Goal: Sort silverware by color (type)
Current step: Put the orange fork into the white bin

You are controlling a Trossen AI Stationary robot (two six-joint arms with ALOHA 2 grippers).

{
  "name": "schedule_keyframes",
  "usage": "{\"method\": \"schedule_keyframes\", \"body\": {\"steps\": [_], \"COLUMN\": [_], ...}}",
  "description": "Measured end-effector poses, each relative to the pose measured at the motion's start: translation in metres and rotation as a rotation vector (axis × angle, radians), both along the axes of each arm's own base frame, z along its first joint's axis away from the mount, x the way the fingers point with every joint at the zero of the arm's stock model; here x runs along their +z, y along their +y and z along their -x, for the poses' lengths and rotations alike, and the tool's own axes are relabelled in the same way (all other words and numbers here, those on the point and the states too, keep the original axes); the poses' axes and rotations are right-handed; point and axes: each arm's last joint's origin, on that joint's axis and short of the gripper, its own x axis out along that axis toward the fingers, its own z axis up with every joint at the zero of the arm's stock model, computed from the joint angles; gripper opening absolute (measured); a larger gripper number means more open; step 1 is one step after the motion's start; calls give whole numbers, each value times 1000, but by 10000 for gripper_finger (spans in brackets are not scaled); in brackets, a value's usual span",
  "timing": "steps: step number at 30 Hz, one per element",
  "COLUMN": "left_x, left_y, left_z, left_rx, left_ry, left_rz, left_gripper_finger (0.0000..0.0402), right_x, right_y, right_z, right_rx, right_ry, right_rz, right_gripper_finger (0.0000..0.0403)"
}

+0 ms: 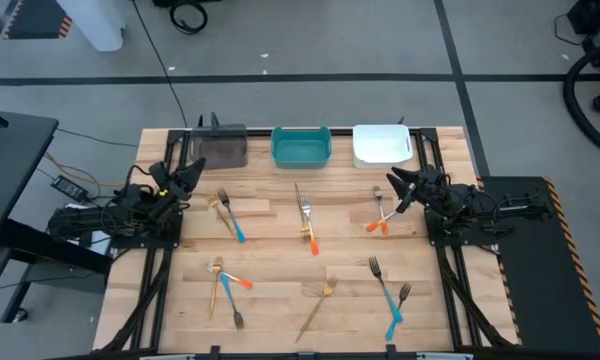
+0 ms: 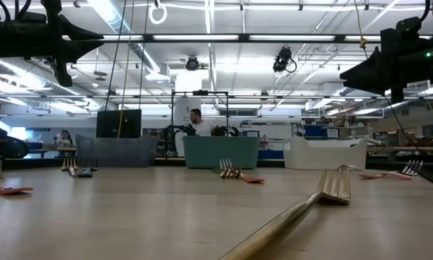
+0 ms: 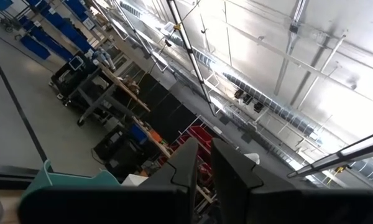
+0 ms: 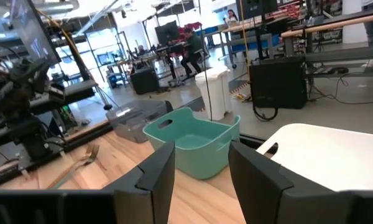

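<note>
Silverware (image 1: 306, 222) lies scattered flat across the wooden table (image 1: 280, 300), none in the gray bin (image 1: 223, 147), teal bin (image 1: 301, 146) or white bin (image 1: 381, 143) along 12 o'clock. Left gripper (image 1: 194, 171) at 9 o'clock, raised, fingers nearly closed, holding nothing. Right gripper (image 1: 390, 183) at 3 o'clock, fingers parted, empty, near the orange-handled pair (image 1: 378, 218).

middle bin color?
Teal; the middle bin shows best in the high view.
</note>
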Motion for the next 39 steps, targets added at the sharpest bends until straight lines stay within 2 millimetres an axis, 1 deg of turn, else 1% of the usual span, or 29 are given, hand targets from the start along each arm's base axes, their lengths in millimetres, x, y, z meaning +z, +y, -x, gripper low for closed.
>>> {"method": "schedule_keyframes", "body": {"steps": [9, 13, 17, 19, 23, 27, 32, 35, 37, 39], "left_x": [0, 1, 2, 3, 3, 4, 5, 9, 12, 18], "left_y": [0, 0, -1, -1, -2, -2, -1, 1, 2, 1], "left_z": [0, 0, 0, 0, 0, 0, 1, 5, 8, 10], "left_rx": [25, 24, -12, -42, -45, -11, 54, 136, 168, 165], "left_ry": [45, 31, 9, -6, 19, 74, 143, 70, 8, -12], "left_rz": [-44, -42, -29, -25, -62, -127, -211, -139, -98, -104], "left_gripper_finger": [53, 53, 53, 57, 78, 112, 152, 161, 161, 158], "right_x": [-1, 3, 9, 11, 11, 12, 11, 13, 19, 27], "right_y": [0, -2, -5, -5, -5, -5, -6, -7, -7, -7], "right_z": [0, 2, 6, 7, 7, 7, 8, 9, 11, 13], "right_rx": [-9, -114, -230, -258, -262, -266, -319, -351, -349, -351], "right_ry": [-6, -80, -125, -135, -133, -137, -205, -262, -329, -373], "right_rz": [-15, -59, -46, -35, -30, -33, -100, -134, -147, -125], "right_gripper_finger": [156, 156, 156, 156, 156, 156, 156, 156, 156, 156]}}
